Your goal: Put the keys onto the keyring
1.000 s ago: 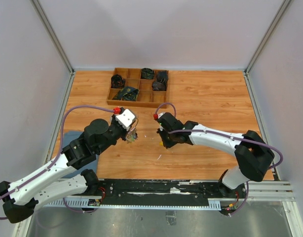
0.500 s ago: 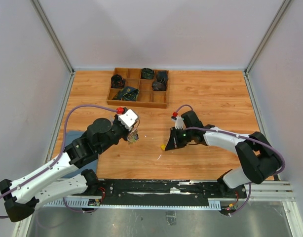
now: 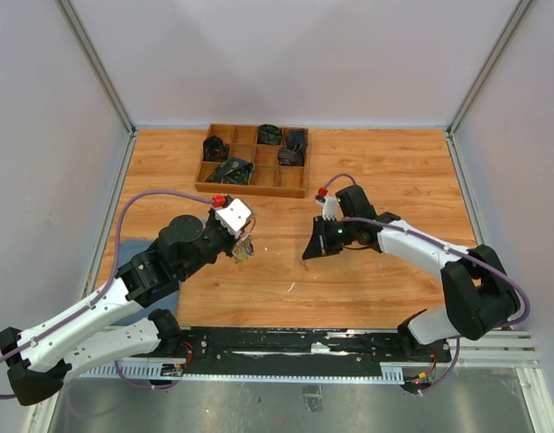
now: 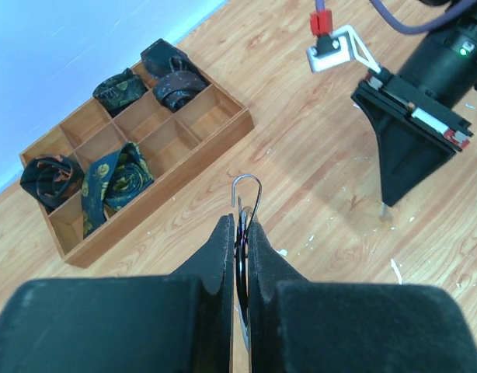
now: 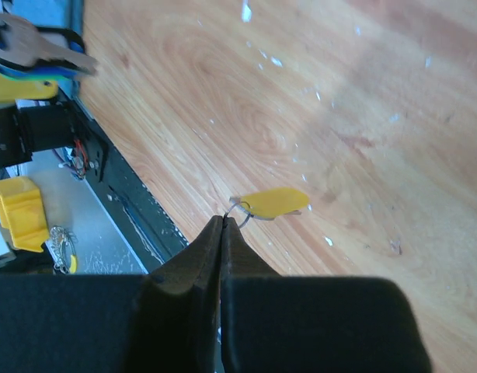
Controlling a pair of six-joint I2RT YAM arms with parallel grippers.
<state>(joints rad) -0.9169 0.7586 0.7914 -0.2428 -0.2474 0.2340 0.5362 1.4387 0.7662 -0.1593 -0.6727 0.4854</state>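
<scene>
My left gripper (image 3: 242, 249) is shut on the keyring, whose thin silver wire loop (image 4: 246, 189) sticks out past the fingertips (image 4: 240, 221) above the wooden table. Keys with blue and yellow heads (image 5: 33, 66) hang from it, at the top left of the right wrist view. My right gripper (image 3: 308, 254) is shut (image 5: 223, 221) on the small wire loop of a yellow-headed key (image 5: 273, 202) and holds it just above the table. Its black wedge (image 4: 384, 203) points down, to the right of the keyring. The yellow key does not show in the top view.
A wooden compartment tray (image 3: 254, 190) with dark rolled cloths stands at the back left, also in the left wrist view (image 4: 168, 183). The black metal rail (image 3: 286, 341) runs along the near edge. White flecks dot the table.
My right gripper has risen a little over the middle of the table, taking the yellow key up with it. My left gripper with the keyring has barely moved.
</scene>
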